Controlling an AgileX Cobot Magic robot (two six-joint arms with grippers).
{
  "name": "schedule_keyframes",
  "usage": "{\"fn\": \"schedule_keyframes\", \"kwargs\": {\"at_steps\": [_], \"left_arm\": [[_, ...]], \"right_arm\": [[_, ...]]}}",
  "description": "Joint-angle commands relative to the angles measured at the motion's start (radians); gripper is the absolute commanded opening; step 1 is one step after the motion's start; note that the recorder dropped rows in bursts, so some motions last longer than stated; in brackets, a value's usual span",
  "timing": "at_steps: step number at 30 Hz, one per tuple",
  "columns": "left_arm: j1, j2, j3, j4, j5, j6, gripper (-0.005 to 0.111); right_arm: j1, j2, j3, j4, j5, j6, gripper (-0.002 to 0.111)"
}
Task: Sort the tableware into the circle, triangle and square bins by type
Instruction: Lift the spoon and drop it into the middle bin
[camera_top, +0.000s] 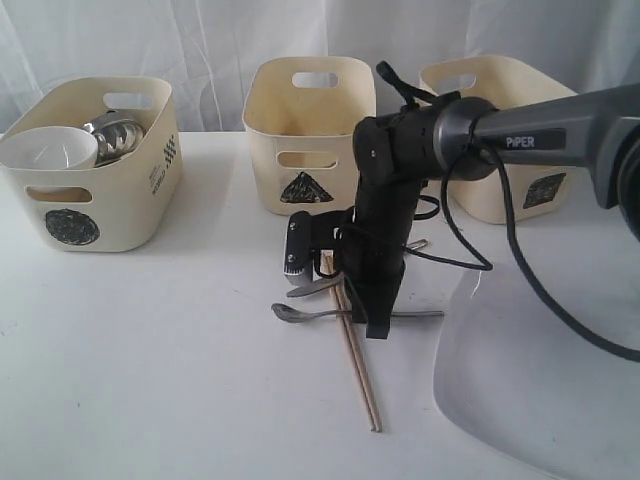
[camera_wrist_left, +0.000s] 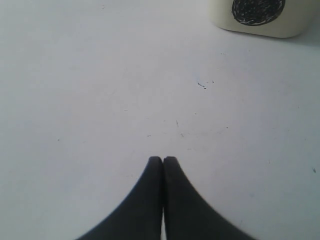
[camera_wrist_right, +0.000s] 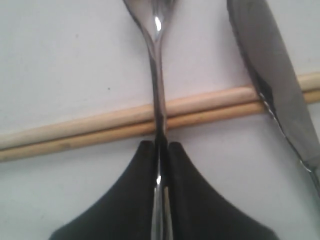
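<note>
My right gripper (camera_top: 377, 322) (camera_wrist_right: 160, 145) reaches down to the table's middle and is shut on the handle of the grey metal spoon (camera_top: 284, 313) (camera_wrist_right: 156, 65). The spoon lies across the tan chopsticks (camera_top: 356, 365) (camera_wrist_right: 100, 125). A grey knife (camera_wrist_right: 270, 75) (camera_top: 308, 290) lies beside the spoon, also over the chopsticks. The large white plate (camera_top: 530, 400) sits at the front right. A white bowl (camera_top: 48, 150) and steel ware (camera_top: 115, 135) rest in the circle bin (camera_top: 90, 215). My left gripper (camera_wrist_left: 163, 159) is shut and empty above bare table.
The triangle bin (camera_top: 300, 150) stands at the back middle and the square bin (camera_top: 520, 195) at the back right, behind the right arm. The knife's handle peeks out behind the arm. The circle bin's corner (camera_wrist_left: 260, 20) shows in the left wrist view.
</note>
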Motion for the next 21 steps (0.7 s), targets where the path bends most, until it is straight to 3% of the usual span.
{"fn": "schedule_keyframes", "kwargs": {"at_steps": [1,6,8,14,18,21], "left_arm": [[-0.001,-0.005,0.013,-0.008,0.018,-0.001,0.0],[-0.001,-0.005,0.013,-0.008,0.018,-0.001,0.0],[-0.001,-0.005,0.013,-0.008,0.018,-0.001,0.0],[-0.001,-0.005,0.013,-0.008,0.018,-0.001,0.0],[-0.001,-0.005,0.013,-0.008,0.018,-0.001,0.0],[-0.001,-0.005,0.013,-0.008,0.018,-0.001,0.0]], "right_arm": [[-0.001,-0.109,0.001,0.025,0.033,-0.008,0.0],[-0.001,-0.227,-0.025,0.066,-0.076,0.004,0.0],[-0.001,-0.258,-0.027,0.066,-0.23,0.049,0.0],[-0.023,-0.253,-0.027,0.066,-0.93,0.374,0.0],[-0.04,-0.194,-0.027,0.066,-1.213,0.549,0.0],[-0.042,-0.101,-0.027,0.066,-1.438,0.561,0.0]]}}
